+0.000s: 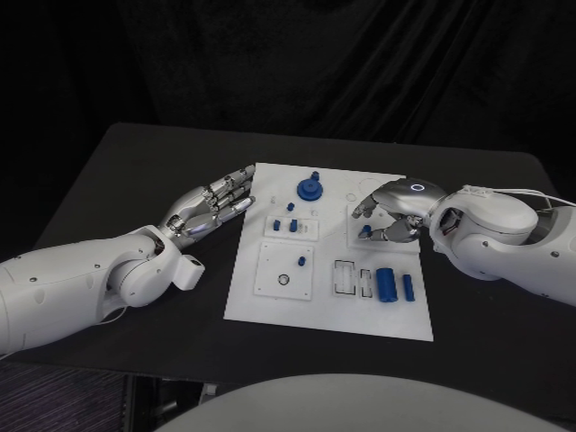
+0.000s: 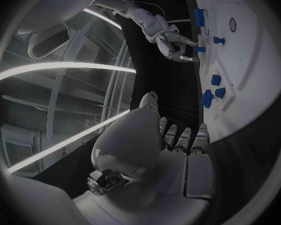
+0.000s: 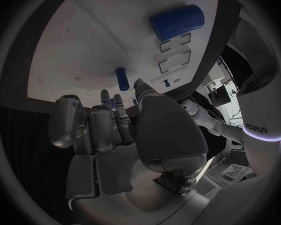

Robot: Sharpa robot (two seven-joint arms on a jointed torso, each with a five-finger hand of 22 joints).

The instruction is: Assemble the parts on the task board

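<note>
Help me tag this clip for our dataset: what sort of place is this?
Likely a robotics lab test bench: a black table against dark drapes, a white task board holding small blue parts, and two robot hands, left and right.

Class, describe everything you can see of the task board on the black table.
The task board is a flat white rectangular plate lying on the black table between the two arms. It carries raised white panels, rectangular slots and a round hole. Small blue parts lie or stand on it. The right robot hand hovers over its right side.
</note>
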